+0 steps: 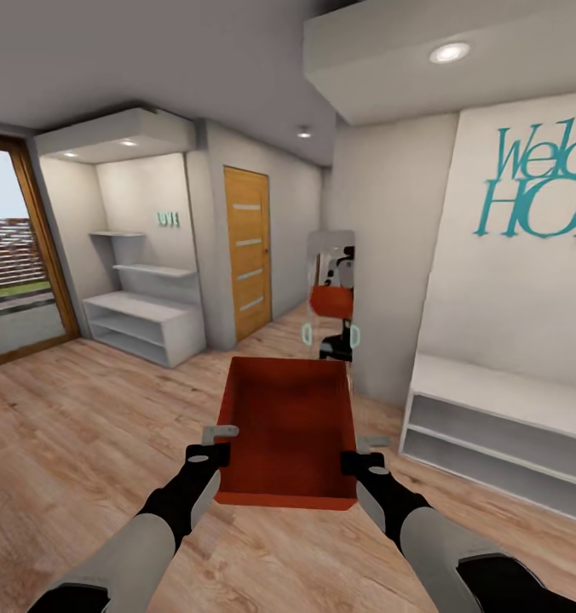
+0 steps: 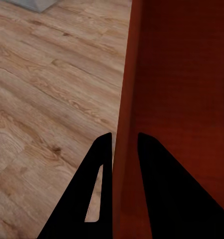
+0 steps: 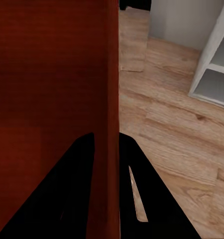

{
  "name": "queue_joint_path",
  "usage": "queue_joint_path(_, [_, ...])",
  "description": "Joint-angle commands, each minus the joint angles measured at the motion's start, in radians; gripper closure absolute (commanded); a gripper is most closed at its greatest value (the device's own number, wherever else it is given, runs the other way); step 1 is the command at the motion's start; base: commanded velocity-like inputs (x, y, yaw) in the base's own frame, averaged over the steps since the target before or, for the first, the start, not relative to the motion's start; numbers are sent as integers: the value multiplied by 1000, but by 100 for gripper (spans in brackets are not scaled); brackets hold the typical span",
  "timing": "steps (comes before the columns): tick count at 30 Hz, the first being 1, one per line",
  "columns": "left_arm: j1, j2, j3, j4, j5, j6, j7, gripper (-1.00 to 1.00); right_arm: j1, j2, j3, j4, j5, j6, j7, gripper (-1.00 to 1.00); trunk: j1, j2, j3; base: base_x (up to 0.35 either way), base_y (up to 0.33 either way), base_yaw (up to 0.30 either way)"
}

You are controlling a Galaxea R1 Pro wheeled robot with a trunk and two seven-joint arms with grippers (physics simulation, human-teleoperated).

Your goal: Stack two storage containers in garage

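One orange-red storage container (image 1: 288, 426), open-topped and empty, is held level in front of me above a light wood plank floor. My left gripper (image 1: 222, 443) is shut on its left wall and my right gripper (image 1: 360, 451) is shut on its right wall. In the left wrist view, the two dark fingers of the left gripper (image 2: 124, 137) pinch the thin red wall of the container (image 2: 181, 99). In the right wrist view, the right gripper (image 3: 106, 135) clamps the opposite wall of the container (image 3: 52, 74) the same way. The garage is out of view.
A tall mirror (image 1: 332, 294) ahead reflects me and the box. A wooden slatted door (image 1: 247, 251) stands at the back. White shelving (image 1: 143, 328) sits at the back left, a low white bench (image 1: 501, 426) at the right, and a glazed exit (image 1: 15, 272) at the far left.
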Motion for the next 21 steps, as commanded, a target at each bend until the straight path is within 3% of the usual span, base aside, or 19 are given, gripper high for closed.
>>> queue_joint_path(1, [0,11,0,-2,-17,9,16,100,0,-25,5,0,-1,-2,-7,100,1,-1,0,324,0,267])
queue_joint_path(21, [0,11,0,-3,-17,9,16,100,0,-25,4,-1,-1,-2,-7,100,1,-1,0,324,0,268])
